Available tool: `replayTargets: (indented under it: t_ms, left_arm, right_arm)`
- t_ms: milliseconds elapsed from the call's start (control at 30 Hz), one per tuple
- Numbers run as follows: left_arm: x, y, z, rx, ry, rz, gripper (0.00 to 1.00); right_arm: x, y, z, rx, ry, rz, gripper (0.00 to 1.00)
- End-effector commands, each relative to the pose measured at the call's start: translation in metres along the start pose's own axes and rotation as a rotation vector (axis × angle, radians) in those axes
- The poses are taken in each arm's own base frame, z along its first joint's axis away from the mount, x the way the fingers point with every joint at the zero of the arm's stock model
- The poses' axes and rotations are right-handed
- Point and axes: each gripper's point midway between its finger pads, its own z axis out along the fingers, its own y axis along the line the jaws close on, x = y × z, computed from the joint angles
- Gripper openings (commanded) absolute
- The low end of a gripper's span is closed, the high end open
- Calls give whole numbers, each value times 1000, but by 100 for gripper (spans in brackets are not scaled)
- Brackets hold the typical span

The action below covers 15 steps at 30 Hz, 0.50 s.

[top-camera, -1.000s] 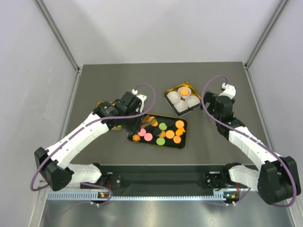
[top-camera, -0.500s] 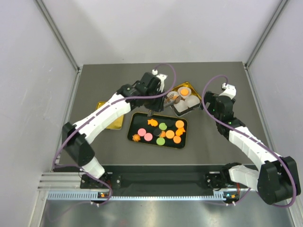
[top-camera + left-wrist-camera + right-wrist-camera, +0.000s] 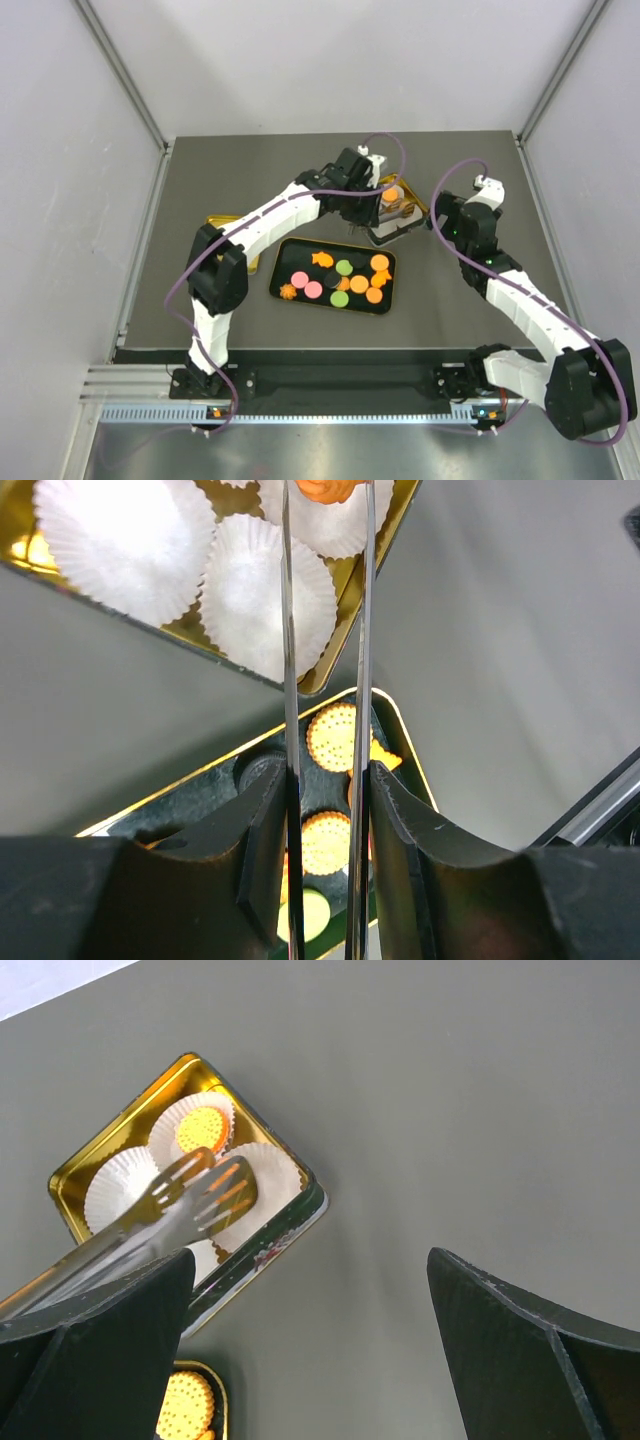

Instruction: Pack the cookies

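Note:
Several orange, pink and green cookies lie in a black gold-rimmed tray. A gold tin of white paper cups stands behind it; one cup holds an orange cookie. My left gripper is shut on metal tongs, fingers pressing the blades. The tong tips hold an orange cookie over the tin's cups, as the right wrist view shows too. My right gripper is wide open and empty just right of the tin.
A gold lid lies left of the tray, partly under the left arm. The grey table runs to side walls and a rail at the near edge. Bare table surface lies right of the tin.
The left arm has swung from the tray's left end up and right to the tin, carrying the tongs. The right arm has barely moved.

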Motion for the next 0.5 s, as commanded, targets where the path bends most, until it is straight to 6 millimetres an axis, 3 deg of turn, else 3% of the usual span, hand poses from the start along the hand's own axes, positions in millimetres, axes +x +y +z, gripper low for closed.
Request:
replayTargets:
  t_ms: [0, 467]
  left_arm:
    - [-44, -23, -7, 84, -127, 33, 26]
    - [-40, -15, -4, 50, -116, 33, 33]
  right_arm:
    - [-13, -2, -1, 7, -47, 28, 100]
    - [-13, -2, -1, 2, -46, 28, 100]
